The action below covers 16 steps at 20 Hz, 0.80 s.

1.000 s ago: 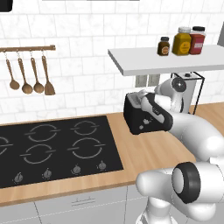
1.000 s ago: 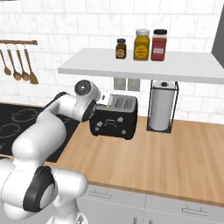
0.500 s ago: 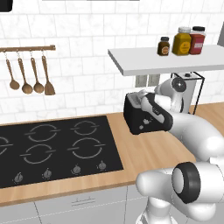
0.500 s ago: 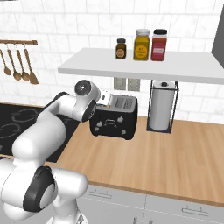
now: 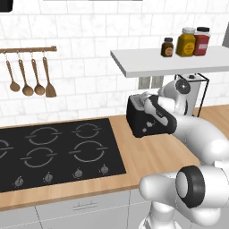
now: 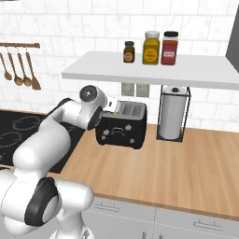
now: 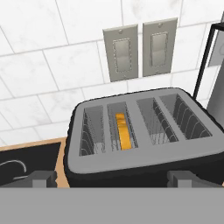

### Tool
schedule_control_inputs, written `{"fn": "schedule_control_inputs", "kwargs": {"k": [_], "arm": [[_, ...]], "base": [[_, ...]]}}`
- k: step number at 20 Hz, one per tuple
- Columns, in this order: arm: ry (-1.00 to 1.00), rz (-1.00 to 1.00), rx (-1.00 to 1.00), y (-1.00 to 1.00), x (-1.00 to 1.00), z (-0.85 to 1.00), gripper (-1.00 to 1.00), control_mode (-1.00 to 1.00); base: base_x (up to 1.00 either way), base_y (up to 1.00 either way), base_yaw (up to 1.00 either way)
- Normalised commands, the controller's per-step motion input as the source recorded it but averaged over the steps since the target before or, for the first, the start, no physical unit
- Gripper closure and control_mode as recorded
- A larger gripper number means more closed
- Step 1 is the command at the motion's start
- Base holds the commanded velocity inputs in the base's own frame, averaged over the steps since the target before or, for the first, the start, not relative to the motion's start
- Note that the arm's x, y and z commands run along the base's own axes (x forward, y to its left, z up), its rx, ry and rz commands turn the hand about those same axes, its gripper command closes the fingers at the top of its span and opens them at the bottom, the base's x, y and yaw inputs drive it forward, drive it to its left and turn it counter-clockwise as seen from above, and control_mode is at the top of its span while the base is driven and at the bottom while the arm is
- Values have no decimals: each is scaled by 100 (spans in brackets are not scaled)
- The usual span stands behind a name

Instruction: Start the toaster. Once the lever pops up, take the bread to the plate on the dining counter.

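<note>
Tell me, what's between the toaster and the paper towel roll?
Nothing: in the right base view, bare wooden counter separates the toaster from the paper towel roll.

Bread [image 7: 124, 129] mostly sunk in a toaster [image 7: 144, 140] slot, toaster's front cut off below, wire rack [image 7: 205, 65] cropped at right

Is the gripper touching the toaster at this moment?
Cannot tell. In the hand view the open gripper sits close above the toaster near edge, but the fingertips hide any gap.
</note>
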Motion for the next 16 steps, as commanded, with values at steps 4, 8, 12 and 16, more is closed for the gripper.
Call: {"fn": "schedule_control_inputs", "kwargs": {"k": [4,8,12,16], "arm": [[0,0,0,0,0,0,-100,-100],[0,0,0,0,0,0,-100,-100],[0,0,0,0,0,0,-100,-100],[0,0,0,0,0,0,-100,-100]], "base": [[0,0,0],[0,0,0],[0,0,0],[0,0,0]]}}
